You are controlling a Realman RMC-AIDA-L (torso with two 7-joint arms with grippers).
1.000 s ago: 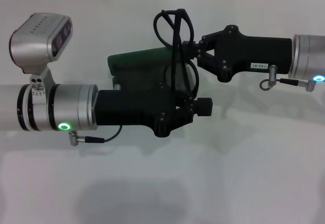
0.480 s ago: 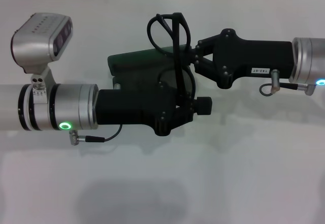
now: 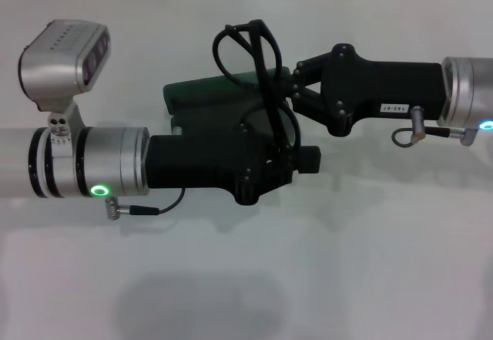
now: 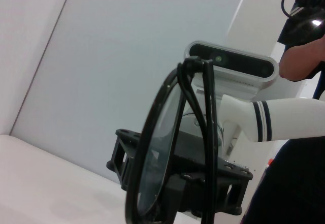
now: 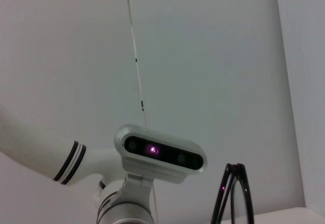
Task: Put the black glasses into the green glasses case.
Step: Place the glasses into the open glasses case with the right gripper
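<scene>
The black glasses (image 3: 264,55) stand upright on edge between my two grippers, above the table. My left gripper (image 3: 296,159) reaches in from the left and is shut on their lower part. My right gripper (image 3: 286,89) reaches in from the right and is shut on their middle. The green glasses case (image 3: 204,93) lies on the table under and behind the left gripper, partly hidden by it. The glasses fill the left wrist view (image 4: 195,97) and show low in the right wrist view (image 5: 238,169).
The white table (image 3: 347,240) spreads around the arms. The left arm's wrist camera (image 3: 65,51) sticks up at the left and shows in the right wrist view (image 5: 162,153). The right arm's camera (image 4: 231,64) shows behind the glasses.
My right gripper has moved left and slightly up. The top of the glasses has tilted left over the case. The left arm has stayed still.
</scene>
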